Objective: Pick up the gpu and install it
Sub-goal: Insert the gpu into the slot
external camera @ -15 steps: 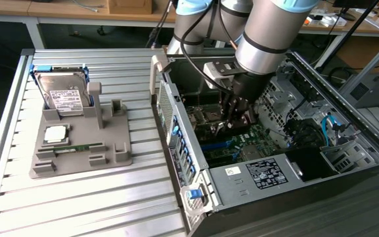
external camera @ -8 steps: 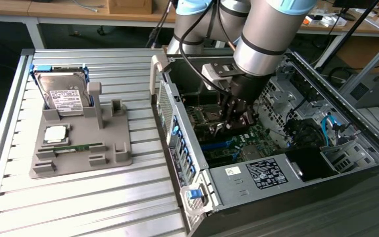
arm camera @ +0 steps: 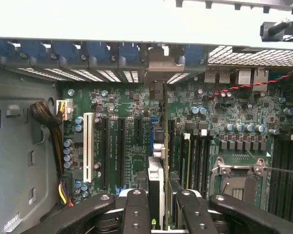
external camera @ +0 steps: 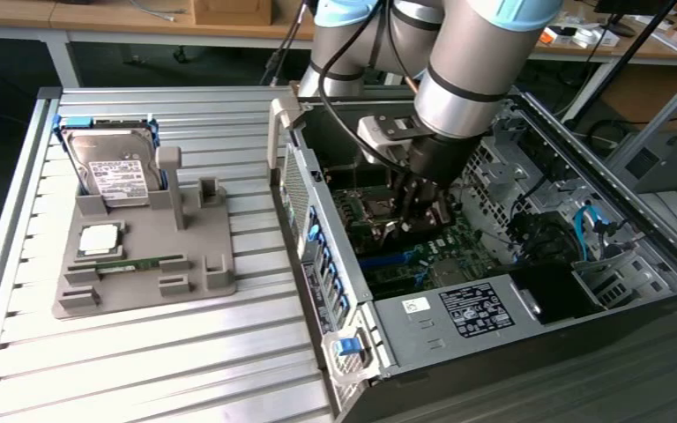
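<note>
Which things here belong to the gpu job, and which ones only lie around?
Belong to the job:
- gpu, seen edge-on, held between the fingers
- gripper, shut on the card
- computer case, open, with the motherboard under the card

Only lying around:
- hard drive, upright in the grey holder
- processor chip
- memory stick

My claw [external camera: 419, 214] is down inside the open PC case [external camera: 656, 256], over the motherboard [arm camera: 132, 146]. The gpu [arm camera: 160, 161] stands on edge btwn my fingers [arm camera: 136, 212], its bracket end twd the case's rear wall, w/ slots [arm camera: 105, 151] on one side of it & the CPU socket [arm camera: 239, 180] on the other. In the exterior view the case sits on the table [external camera: 138, 352] at right; left of it a holder tray [external camera: 197, 282] w/ a hard drive [external camera: 115, 167] upright at its far end, a CPU [external camera: 100, 238] & memory stick [external camera: 127, 263] nearer.
</note>
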Controlling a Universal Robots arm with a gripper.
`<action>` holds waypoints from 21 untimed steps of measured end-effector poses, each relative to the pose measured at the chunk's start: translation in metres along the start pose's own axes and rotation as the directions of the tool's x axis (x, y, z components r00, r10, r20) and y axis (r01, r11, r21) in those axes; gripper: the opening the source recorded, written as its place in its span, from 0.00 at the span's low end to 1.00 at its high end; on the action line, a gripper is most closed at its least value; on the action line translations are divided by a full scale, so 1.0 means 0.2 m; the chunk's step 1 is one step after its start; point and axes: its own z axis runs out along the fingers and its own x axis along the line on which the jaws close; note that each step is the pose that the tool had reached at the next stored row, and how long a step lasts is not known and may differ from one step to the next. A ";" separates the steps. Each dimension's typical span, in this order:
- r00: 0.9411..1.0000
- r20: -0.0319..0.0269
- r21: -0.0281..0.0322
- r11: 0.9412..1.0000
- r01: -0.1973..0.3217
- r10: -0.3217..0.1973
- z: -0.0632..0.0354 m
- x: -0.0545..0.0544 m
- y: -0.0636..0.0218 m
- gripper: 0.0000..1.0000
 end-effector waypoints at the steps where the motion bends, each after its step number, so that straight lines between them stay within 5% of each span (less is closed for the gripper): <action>1: 1.000 0.000 0.000 1.000 0.000 0.000 0.001 0.00 0.003 0.27; 5: 1.000 0.000 0.000 1.000 0.000 0.000 0.005 0.00 0.032 0.27; 21: 1.000 0.000 0.000 1.000 -0.019 0.019 0.023 0.00 0.034 0.27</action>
